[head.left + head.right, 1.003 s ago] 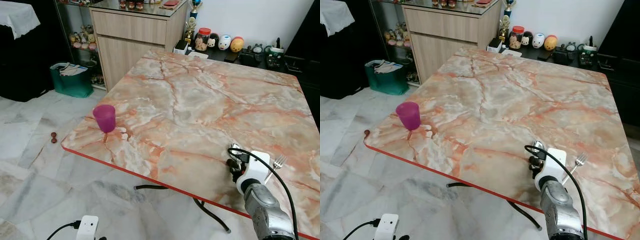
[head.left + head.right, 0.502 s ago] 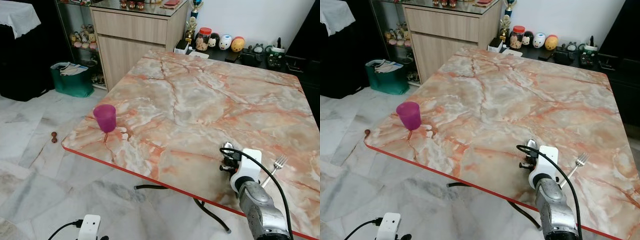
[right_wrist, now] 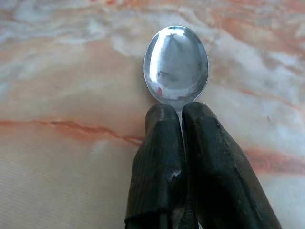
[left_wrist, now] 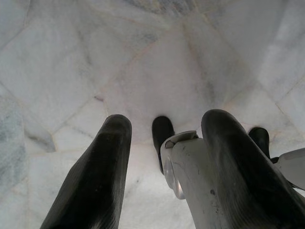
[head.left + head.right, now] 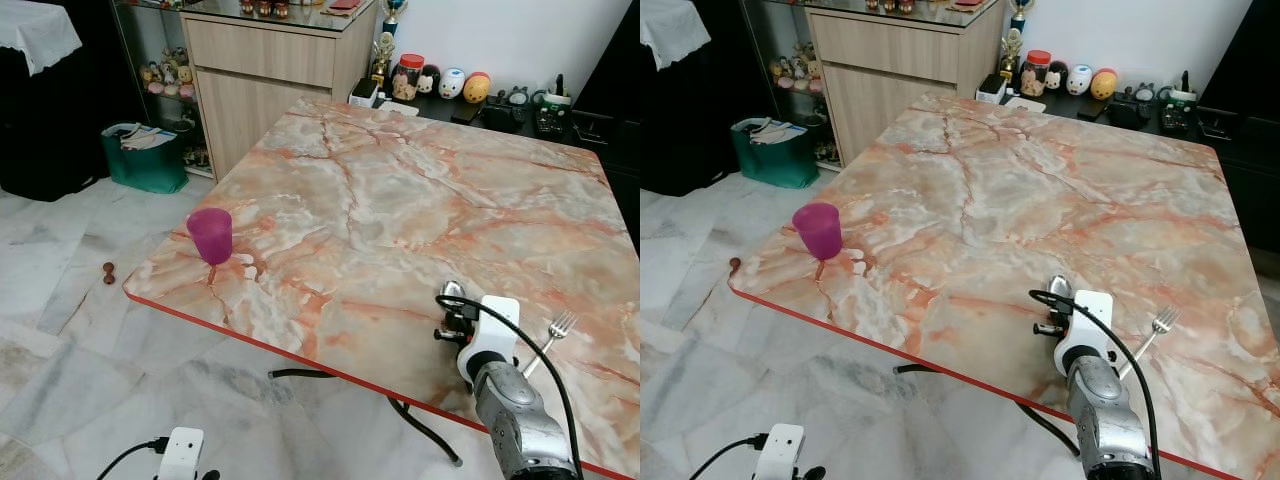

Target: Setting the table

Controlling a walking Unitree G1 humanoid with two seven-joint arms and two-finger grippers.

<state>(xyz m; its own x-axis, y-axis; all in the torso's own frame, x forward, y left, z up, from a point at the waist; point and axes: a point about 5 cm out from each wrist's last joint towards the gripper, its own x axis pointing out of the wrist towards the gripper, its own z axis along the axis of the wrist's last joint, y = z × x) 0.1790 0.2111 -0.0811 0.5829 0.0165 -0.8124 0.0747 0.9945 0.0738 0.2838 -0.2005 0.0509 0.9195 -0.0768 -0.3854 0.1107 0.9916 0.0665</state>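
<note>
Head views: right hand [image 5: 447, 312] grips a spoon [image 5: 452, 292] low over the marble table [image 5: 400, 200], lower right; fork [image 5: 556, 325] just beside; purple cup [image 5: 210, 235] at left edge.
Right wrist: fingers [image 3: 159, 157] clamped on spoon neck.
Left wrist: left hand [image 4: 162, 143] spread apart above floor [image 4: 143, 71].

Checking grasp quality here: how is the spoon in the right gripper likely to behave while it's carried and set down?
The spoon looks like polished metal, so probably stiff and light. The right gripper pinches only its thin neck just behind the bowl, so it may pivot or slip. Set on the glossy table, it would likely slide easily.
</note>
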